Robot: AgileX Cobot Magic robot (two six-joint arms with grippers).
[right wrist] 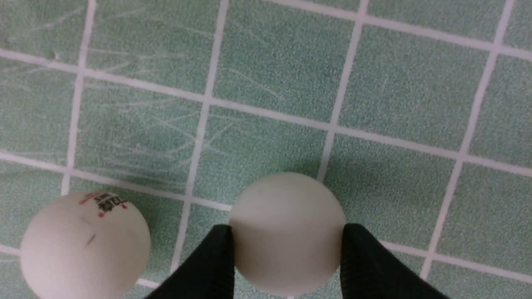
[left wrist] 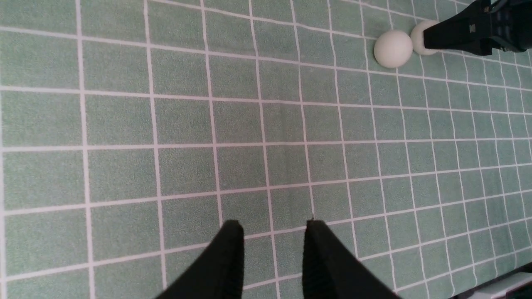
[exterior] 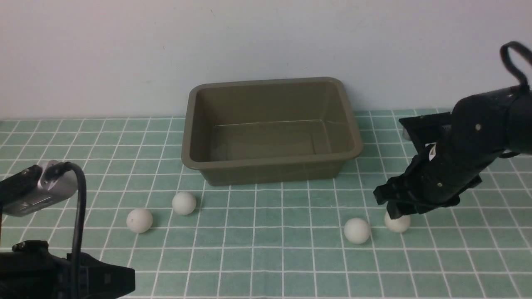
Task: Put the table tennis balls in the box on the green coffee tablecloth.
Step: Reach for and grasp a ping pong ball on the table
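The olive-brown box point(exterior: 189, 120) stands empty at the back of the green coffee tablecloth point(exterior: 266, 232). Four white table tennis balls lie on the cloth: two at the left point(exterior: 139, 220) point(exterior: 184, 202) and two at the right point(exterior: 357, 230) point(exterior: 397, 223). My right gripper point(right wrist: 286, 228) is down over the rightmost ball point(right wrist: 286, 216), open, with a fingertip point(right wrist: 220, 249) at each side of it. The ball with the printed mark point(right wrist: 85, 247) lies just beside it. My left gripper point(left wrist: 274, 224) hovers open over bare cloth at the front left, holding nothing.
A pale wall rises directly behind the box. The left wrist camera and its cable point(exterior: 39, 187) stick up at the front left. In the left wrist view the cloth's near edge point(left wrist: 498, 282) shows.
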